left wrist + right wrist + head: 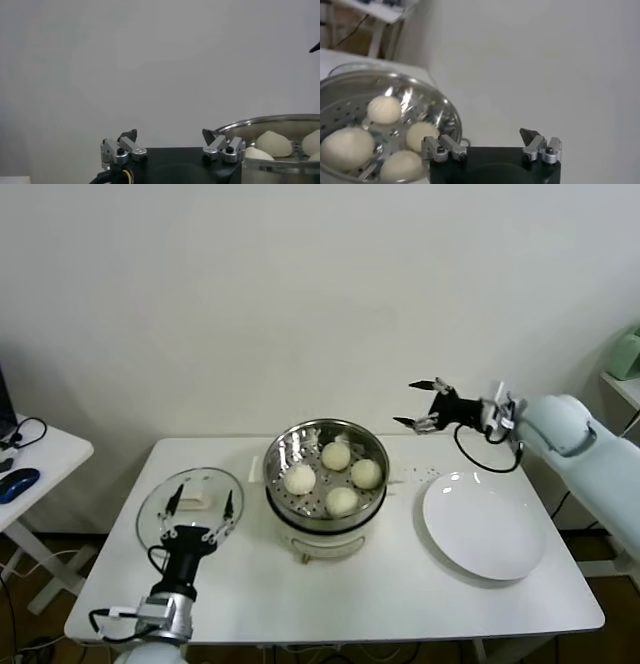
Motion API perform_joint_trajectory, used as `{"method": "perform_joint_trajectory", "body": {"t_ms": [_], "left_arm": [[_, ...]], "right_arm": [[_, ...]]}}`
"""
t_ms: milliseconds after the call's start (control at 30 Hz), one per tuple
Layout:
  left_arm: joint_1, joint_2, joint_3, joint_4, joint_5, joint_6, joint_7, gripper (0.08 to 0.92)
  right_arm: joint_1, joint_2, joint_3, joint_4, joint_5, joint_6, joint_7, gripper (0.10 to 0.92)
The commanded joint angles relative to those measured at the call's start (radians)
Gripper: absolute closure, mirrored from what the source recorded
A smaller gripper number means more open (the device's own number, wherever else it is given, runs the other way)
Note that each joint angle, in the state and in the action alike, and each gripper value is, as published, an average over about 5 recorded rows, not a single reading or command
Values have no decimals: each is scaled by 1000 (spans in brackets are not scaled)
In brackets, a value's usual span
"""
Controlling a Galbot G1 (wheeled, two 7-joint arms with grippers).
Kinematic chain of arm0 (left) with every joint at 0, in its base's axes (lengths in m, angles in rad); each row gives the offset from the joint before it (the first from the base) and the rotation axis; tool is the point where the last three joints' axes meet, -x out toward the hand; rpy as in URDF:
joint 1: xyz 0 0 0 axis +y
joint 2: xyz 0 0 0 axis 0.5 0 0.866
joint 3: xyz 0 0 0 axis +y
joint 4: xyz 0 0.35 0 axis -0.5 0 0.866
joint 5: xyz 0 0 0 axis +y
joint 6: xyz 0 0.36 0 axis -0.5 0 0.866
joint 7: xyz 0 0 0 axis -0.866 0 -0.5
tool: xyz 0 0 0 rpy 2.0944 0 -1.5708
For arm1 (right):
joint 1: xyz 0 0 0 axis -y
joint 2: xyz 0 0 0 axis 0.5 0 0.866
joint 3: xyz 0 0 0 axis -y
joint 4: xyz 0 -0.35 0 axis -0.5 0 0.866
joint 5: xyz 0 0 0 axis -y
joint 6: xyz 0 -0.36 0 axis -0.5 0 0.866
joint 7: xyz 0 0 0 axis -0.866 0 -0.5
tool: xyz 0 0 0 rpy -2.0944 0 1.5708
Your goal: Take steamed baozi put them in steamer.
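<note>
White rectangular table (400, 604) bearing shiny round steel steamer (372, 500) with four cream-white round baozi (341, 500) inside, left gripper (200, 505) open near glass lid (150, 514), right gripper (422, 404) open above table's far edge.

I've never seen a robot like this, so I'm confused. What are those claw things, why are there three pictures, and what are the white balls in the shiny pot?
The claws are the robot's two hands, called grippers. The big picture is taken from the robot's head, looking down at a white table. The other two come from little cameras on its wrists, so each shows its own claw up close.

The left gripper hangs open over a round glass lid lying on the table. The right gripper is open too, up in the air to the right of the pot. Neither holds anything.

The white balls are four steamed baozi, soft dough buns. They sit inside the steamer, a shiny metal pot with holes in its floor. Beside it lies a white plate with nothing on it.
</note>
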Motion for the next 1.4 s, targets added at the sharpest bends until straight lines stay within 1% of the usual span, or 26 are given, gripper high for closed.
{"method": "perform_joint_trajectory", "body": {"t_ms": [33,200,333,433,533,800,1167,1400], "left_arm": [[-2,-7,-8,13,-5,-7,6,177],[-6,-8,-21,26,-12,-14,26,177],[-10,-9,-34,38,-24,-19,44,177],[-12,-10,-43,45,-32,-20,56,177],[-15,-10,-50,52,-41,-19,62,177],[-21,-16,-56,74,-49,-19,74,177],[-23,-17,-85,70,-132,-9,81,177],[-27,-16,-99,65,-135,2,78,177]], "right_arm": [[-830,292,845,190,-115,169,191,203],[-982,502,943,245,-182,284,225,203],[-1076,650,981,266,-226,345,232,203],[-1137,721,986,274,-242,375,232,203],[-1188,759,980,278,-245,396,234,203],[-1256,795,941,287,-249,434,276,203],[-1289,734,870,304,-231,435,351,203],[-1282,721,854,309,-233,432,363,203]]}}
